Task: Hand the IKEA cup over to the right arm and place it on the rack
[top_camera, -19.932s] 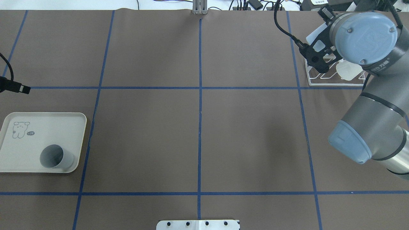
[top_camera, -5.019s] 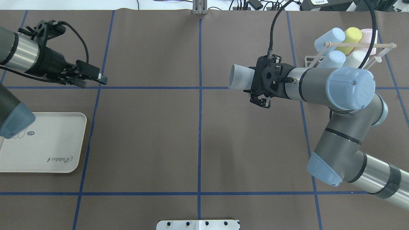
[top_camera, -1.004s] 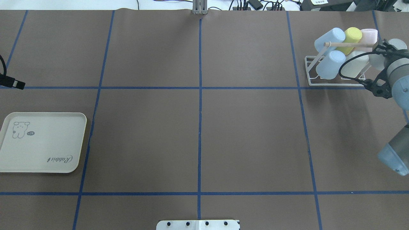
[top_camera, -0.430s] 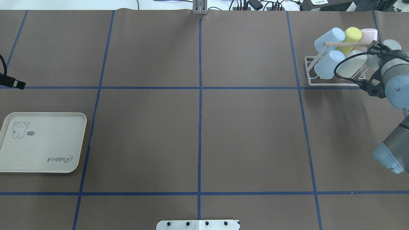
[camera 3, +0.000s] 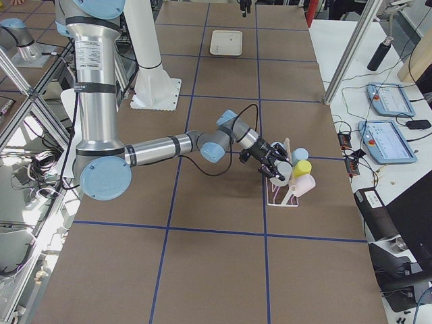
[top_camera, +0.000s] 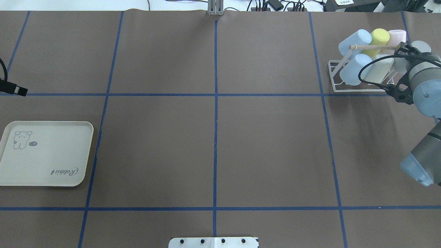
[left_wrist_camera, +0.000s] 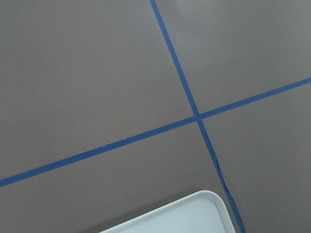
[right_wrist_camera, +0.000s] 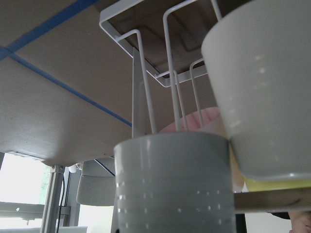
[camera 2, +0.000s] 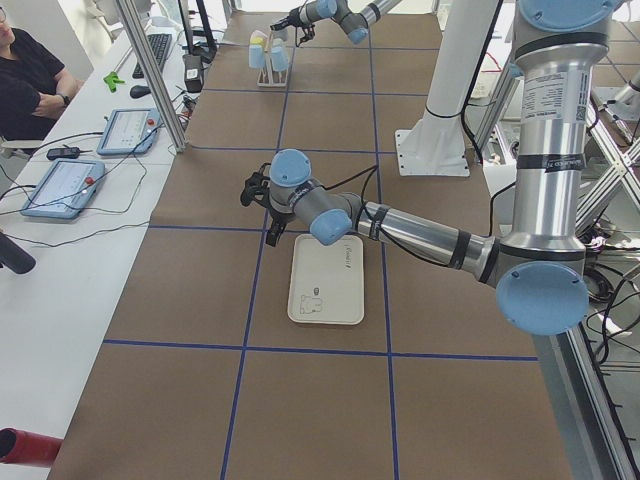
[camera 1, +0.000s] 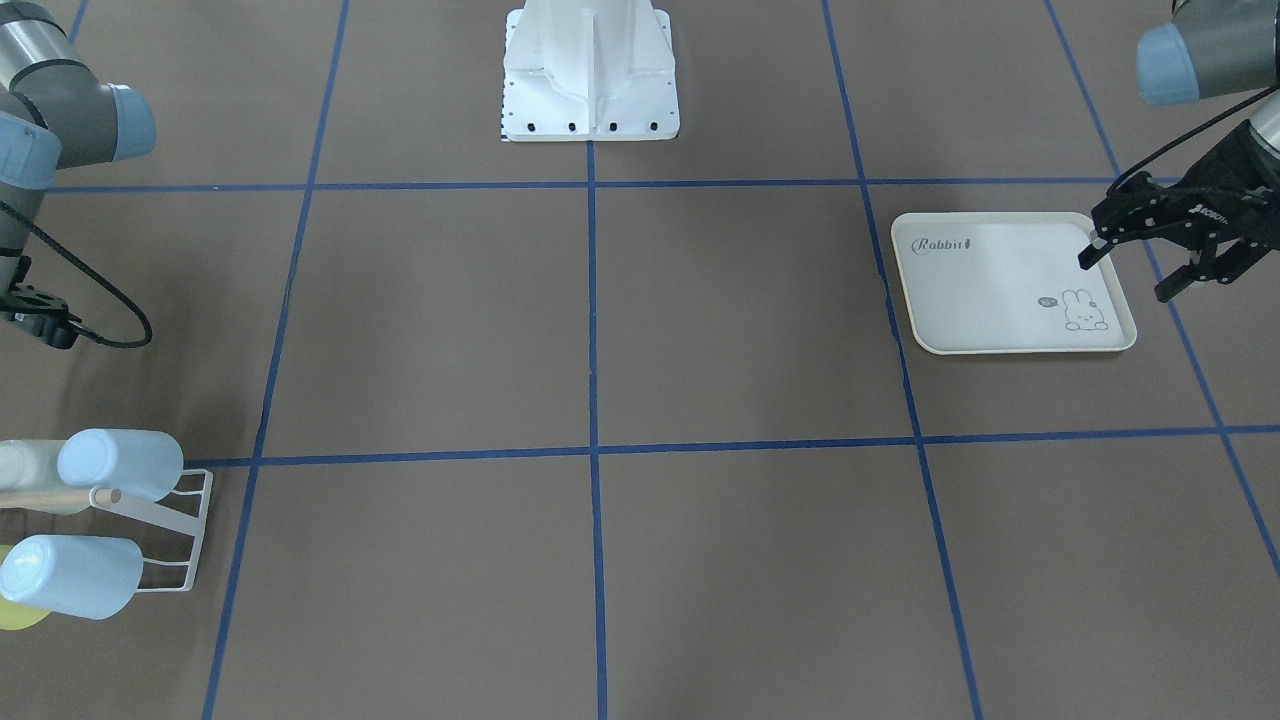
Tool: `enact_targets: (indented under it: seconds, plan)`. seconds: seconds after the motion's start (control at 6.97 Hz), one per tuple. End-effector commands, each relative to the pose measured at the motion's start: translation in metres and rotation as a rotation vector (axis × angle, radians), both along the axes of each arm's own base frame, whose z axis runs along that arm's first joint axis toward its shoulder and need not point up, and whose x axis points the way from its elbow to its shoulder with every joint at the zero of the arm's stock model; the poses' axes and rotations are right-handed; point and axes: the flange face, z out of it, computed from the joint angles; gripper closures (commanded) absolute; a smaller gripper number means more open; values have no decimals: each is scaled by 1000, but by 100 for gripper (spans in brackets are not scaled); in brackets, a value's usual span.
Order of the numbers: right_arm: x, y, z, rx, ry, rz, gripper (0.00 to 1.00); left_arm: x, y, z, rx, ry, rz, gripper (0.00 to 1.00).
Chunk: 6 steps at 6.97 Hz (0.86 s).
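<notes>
I see even, diffuse light on the matte counter (top_camera: 268, 144); arm shadows are soft. Exterior views are sharp. Right wrist view: lower-left background is blown out white.

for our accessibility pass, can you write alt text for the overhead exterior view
The robot's right arm reaches in from the right edge, holding a grey cup at a white wire rack loaded with pastel cups in the far right corner. A cream rabbit-printed tray lies near the left edge of the brown table, which is gridded with blue tape.
</notes>
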Motion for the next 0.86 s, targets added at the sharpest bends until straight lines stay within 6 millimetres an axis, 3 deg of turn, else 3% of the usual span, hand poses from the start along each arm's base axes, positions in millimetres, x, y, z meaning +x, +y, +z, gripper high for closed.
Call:
enact_targets:
  seconds: [0.0, 0.43, 0.72]
  plan:
    - [-2, 0, 0, 2, 8, -6, 2, 0, 0, 0, -1, 0, 0, 0]
    - [-4, 0, -4, 8, -4, 0, 2, 0, 0, 0, 1, 0, 0, 0]
    - [-3, -10, -49, 68, -95, 33, 2, -1, 1, -2, 3, 2, 0, 0]
